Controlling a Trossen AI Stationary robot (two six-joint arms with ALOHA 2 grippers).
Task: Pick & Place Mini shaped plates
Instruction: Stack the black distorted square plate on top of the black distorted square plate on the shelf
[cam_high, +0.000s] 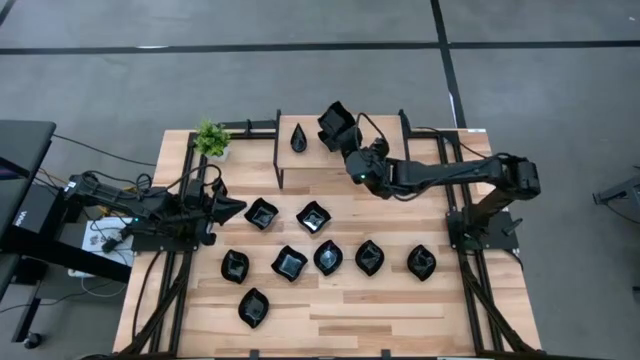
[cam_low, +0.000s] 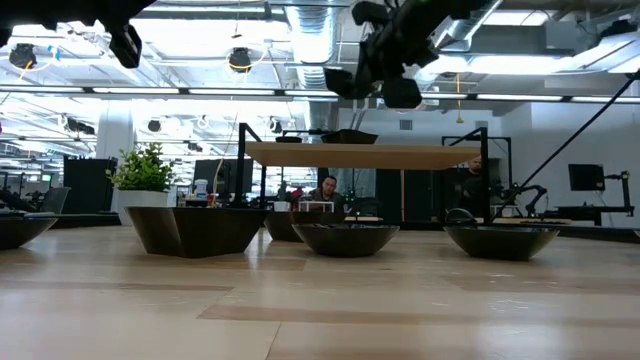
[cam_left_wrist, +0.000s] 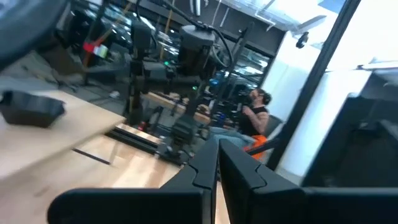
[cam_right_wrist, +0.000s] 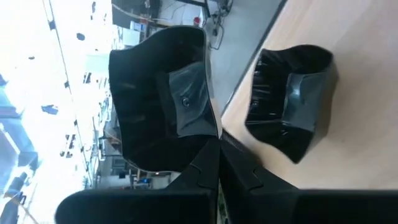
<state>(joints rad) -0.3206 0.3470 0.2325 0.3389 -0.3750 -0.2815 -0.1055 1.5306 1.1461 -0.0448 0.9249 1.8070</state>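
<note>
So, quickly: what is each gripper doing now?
Left gripper: shut, empty.
Right gripper: shut on a mini plate, above the shelf.

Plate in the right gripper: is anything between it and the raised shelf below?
Yes, another plate. The right gripper holds the plate above a wavy-edged plate on the shelf; the teardrop plate already there sits off to one side, apart.
</note>
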